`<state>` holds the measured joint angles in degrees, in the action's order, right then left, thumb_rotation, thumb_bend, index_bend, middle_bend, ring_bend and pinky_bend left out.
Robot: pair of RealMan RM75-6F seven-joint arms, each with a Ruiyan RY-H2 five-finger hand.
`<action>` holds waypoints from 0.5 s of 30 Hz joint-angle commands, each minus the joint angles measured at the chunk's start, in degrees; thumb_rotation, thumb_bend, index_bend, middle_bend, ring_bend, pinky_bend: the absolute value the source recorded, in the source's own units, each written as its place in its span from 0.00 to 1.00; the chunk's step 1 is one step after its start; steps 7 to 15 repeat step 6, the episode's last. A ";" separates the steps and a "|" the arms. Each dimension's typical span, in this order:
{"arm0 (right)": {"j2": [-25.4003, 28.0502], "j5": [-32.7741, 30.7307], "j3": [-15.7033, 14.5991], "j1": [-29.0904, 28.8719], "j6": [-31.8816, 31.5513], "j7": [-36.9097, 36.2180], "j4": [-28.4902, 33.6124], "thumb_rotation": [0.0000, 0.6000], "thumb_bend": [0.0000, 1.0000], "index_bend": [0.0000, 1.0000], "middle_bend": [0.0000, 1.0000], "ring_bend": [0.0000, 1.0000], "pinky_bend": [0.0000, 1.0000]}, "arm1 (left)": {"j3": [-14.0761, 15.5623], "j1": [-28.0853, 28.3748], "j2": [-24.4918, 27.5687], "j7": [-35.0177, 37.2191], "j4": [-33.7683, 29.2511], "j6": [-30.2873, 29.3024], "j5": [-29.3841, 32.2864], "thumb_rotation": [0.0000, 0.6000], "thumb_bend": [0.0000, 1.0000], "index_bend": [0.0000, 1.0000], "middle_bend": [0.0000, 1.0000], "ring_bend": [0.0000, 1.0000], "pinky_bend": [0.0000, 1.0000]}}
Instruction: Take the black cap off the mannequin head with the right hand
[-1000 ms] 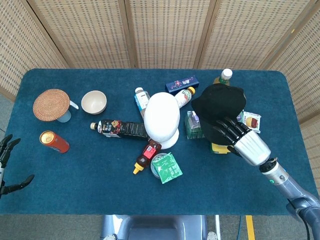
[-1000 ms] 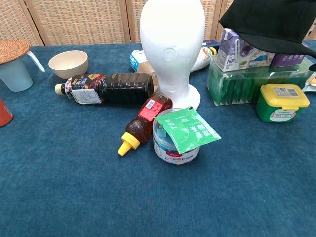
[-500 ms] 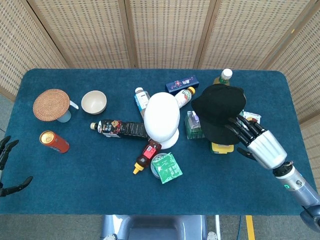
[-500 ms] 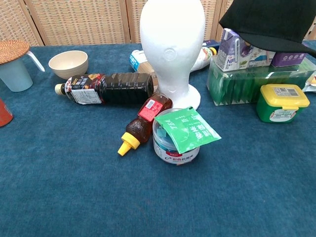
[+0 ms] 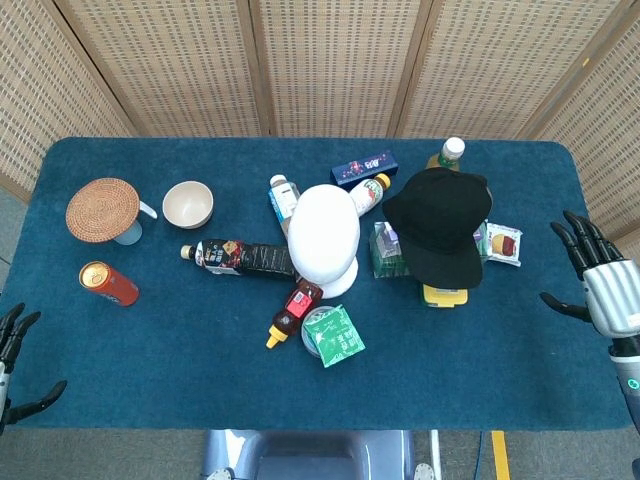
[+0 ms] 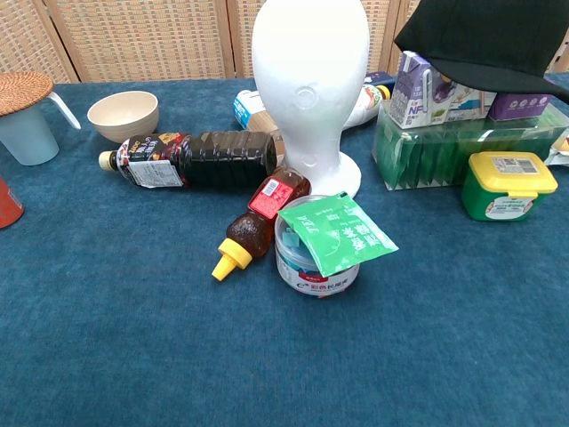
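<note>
I've pulled my right hand (image 5: 608,290) back to the worktop (image 5: 150,400) edge, fingers spread and empty; the black cap (image 5: 440,225) now rests on the cartons, off the mannequin head (image 5: 323,238): done.

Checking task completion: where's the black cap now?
Off the mannequin head: the black cap sits right of it in head view, atop the green box and cartons.

Black cap (image 5: 440,222), white mannequin head (image 5: 323,238), blue table (image 5: 180,340).
</note>
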<state>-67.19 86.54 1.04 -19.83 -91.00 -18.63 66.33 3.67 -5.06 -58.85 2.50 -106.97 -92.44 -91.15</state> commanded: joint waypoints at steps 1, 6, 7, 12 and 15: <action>2.62 -2.30 -0.46 2.84 2.60 2.63 4.86 1.00 0.00 0.00 0.03 0.07 0.26 | 1.67 -1.94 -3.41 -1.68 2.91 -1.13 -1.24 1.00 0.15 0.04 0.00 0.00 0.01; 4.09 -3.29 -0.92 5.63 3.01 4.72 9.79 1.00 0.00 0.00 0.00 0.06 0.25 | 1.00 -3.04 -6.89 -4.15 4.52 -3.67 -2.53 1.00 0.12 0.00 0.00 0.00 0.01; 4.09 -3.29 -0.92 5.63 3.01 4.72 9.79 1.00 0.00 0.00 0.00 0.06 0.25 | 1.00 -3.04 -6.89 -4.15 4.52 -3.67 -2.53 1.00 0.12 0.00 0.00 0.00 0.01; 4.09 -3.29 -0.92 5.63 3.01 4.72 9.79 1.00 0.00 0.00 0.00 0.06 0.25 | 1.00 -3.04 -6.89 -4.15 4.52 -3.67 -2.53 1.00 0.12 0.00 0.00 0.00 0.01; 4.09 -3.29 -0.92 5.63 3.01 4.72 9.79 1.00 0.00 0.00 0.00 0.06 0.25 | 1.00 -3.04 -6.89 -4.15 4.52 -3.67 -2.53 1.00 0.12 0.00 0.00 0.00 0.01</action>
